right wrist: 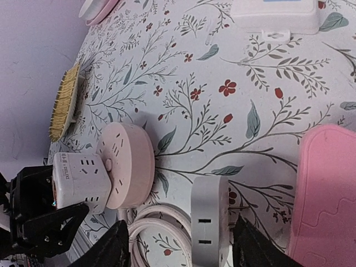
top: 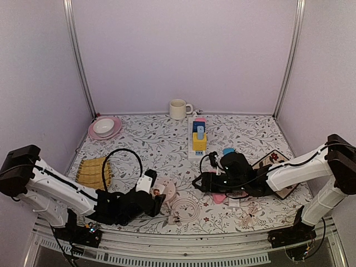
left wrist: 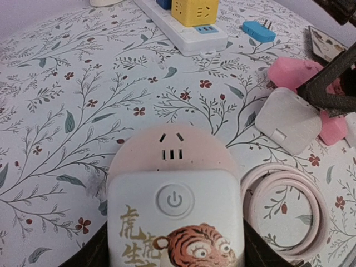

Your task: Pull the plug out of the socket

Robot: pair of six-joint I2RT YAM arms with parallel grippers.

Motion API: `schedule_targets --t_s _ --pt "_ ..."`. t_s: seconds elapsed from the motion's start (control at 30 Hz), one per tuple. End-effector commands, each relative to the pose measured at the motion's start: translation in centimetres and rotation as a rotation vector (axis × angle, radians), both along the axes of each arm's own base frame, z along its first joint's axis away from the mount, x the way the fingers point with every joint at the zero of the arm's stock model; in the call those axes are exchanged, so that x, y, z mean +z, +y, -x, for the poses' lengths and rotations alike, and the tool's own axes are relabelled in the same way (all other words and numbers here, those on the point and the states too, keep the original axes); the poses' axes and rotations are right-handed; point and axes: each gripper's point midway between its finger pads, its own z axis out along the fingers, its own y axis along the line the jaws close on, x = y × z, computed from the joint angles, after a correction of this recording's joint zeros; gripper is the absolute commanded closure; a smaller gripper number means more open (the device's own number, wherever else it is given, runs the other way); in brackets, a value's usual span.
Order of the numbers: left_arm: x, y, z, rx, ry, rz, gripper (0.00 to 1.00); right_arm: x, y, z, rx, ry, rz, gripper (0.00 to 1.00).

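pink round socket (right wrist: 127,167) is seen lying on the floral tablecloth (top: 150,139), near the front edge and left of centre. a white cube plug (left wrist: 175,222) with a power button and a tiger print is seated against the socket's face. in the right wrist view no gap is seen between the two.

left gripper (left wrist: 175,253): clamped on the cube plug. its dark fingers (left wrist: 93,253) are seen pressed to the cube's two sides in the left wrist view. in the right wrist view the black jaws are seen at the cube's end away from the socket.

a coiled pink cable (left wrist: 289,189) is laid just beside the socket, on its right.

right gripper (right wrist: 183,233): spread wide and holding nothing. a flat white adapter (right wrist: 208,222) is seen standing on edge between the fingers. a gap is left on each side of it, and its metal prongs are pointed toward a pink pad (right wrist: 328,189). in the top view this gripper is placed low over the table, to the right of the socket and apart from it.

also noted, further back:
- a white power strip (top: 193,151) carrying a yellow cube (top: 199,142)
- a blue plug (top: 228,151), loose beside the strip
- a cream mug (top: 178,109)
- a pink plate (top: 114,131) with a bowl on it
- a yellow mat (top: 92,172) at the left
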Motion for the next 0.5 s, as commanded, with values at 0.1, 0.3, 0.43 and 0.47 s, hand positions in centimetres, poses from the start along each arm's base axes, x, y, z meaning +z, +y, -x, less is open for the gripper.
schedule_targets --t_s 0.1,0.3,0.43,0.47 --pt "3.3 -0.7 0.3 -0.06 -0.056 0.11 0.59 3.8 1.3 0.1 0.016 -0.064 -0.041 0.17" --pt "6.0 -1.4 1.3 -0.133 -0.094 0.197 0.59 6.0 2.7 0.6 0.046 -0.097 -0.075 0.05" --pt "8.0 -1.7 1.8 -0.173 -0.119 0.251 0.59 6.8 4.1 1.2 0.082 -0.102 -0.092 0.01" --pt "8.4 -1.7 1.9 -0.179 -0.125 0.264 0.59 6.8 4.3 1.3 0.09 -0.101 -0.092 0.0"
